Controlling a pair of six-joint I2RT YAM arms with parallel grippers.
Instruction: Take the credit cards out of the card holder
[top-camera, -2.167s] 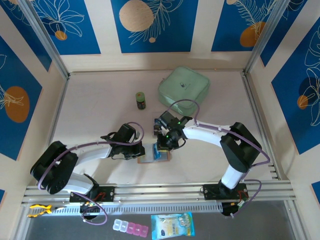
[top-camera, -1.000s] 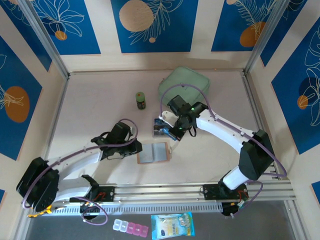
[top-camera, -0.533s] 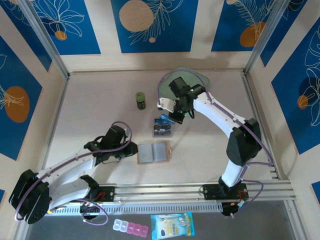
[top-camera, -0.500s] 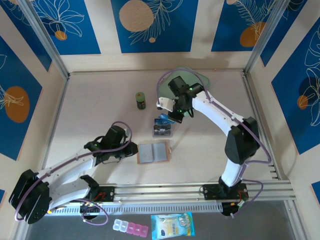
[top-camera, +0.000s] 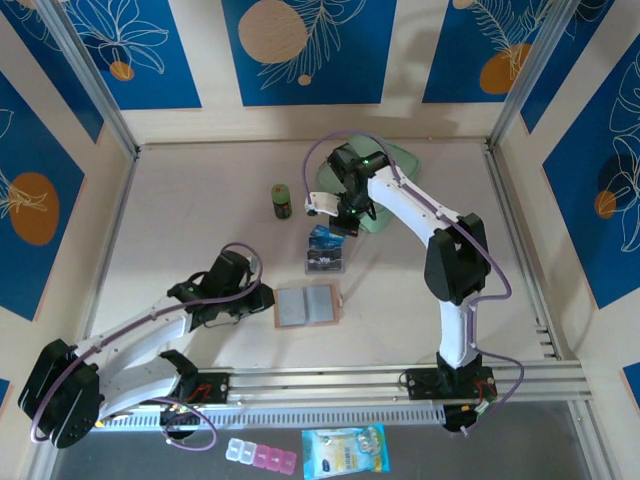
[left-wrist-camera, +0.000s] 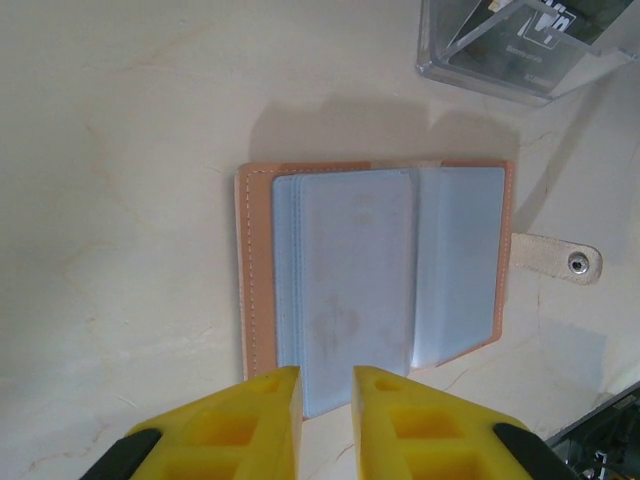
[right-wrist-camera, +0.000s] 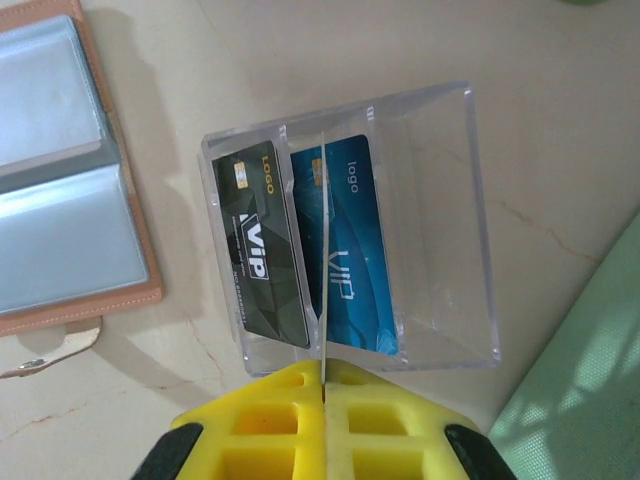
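- Right claw (right-wrist-camera: 325, 376) is seen pinched shut on a blue credit card; credit cards (right-wrist-camera: 350, 250) lie in the clear box (right-wrist-camera: 481, 230) just ahead.
- Left claw (left-wrist-camera: 326, 388) is held narrow and empty, with the card holder (left-wrist-camera: 370, 260) just ahead; its pockets probably need checking next.

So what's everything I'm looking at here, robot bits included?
pinkish-tan leather card holder: one, lying open, table centre.
clear plastic box: one, just beyond the holder.
black credit card: one, in the box.
blue credit cards: two, one beside it in the box, one held edge-on in the right tool.
small green jar: one, farther back, left of the box.
mint-green zip case: one, at the back, partly hidden.
pink-and-clear pill strip: one, near ledge.
blue-printed sachet: one, beside the strip.
left tool: one, yellow fingers, at the holder's edge.
right tool: one, yellow fingers, by the box.
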